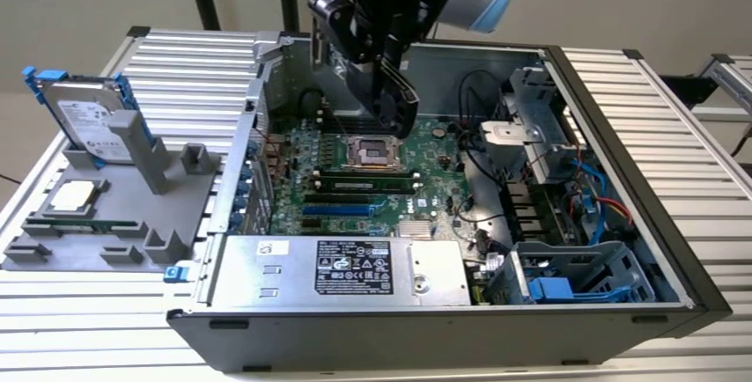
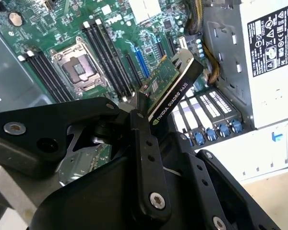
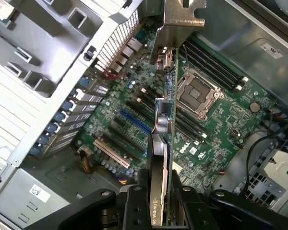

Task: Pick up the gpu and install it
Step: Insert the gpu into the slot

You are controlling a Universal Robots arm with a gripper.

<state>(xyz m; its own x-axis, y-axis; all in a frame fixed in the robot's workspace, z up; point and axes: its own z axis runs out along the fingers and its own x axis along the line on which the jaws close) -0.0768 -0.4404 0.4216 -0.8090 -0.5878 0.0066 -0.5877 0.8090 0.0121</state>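
My gripper (image 1: 390, 58) hangs over the open computer case (image 1: 611, 118), shut on the gpu (image 1: 397, 100). The card is held between the fingers, above the motherboard (image 1: 352, 179) and close to the CPU socket (image 1: 373, 151). In the second wrist view the gpu (image 2: 169, 82) shows its green board and black cooler edge, tilted over the expansion slots (image 2: 141, 62). In the first wrist view the gpu (image 3: 164, 120) is seen edge on between my fingers (image 3: 134, 203), its silver bracket (image 3: 180, 19) at the far end. It floats above the blue slot (image 3: 134, 122) without touching it.
At the exterior view's left a grey fixture (image 1: 118, 232) carries a silver hard drive in a blue frame (image 1: 88, 118) and a square CPU chip (image 1: 73, 194). Inside the case sit the power supply (image 1: 341, 268), a drive cage (image 1: 564, 276) and loose cables (image 1: 587, 197).
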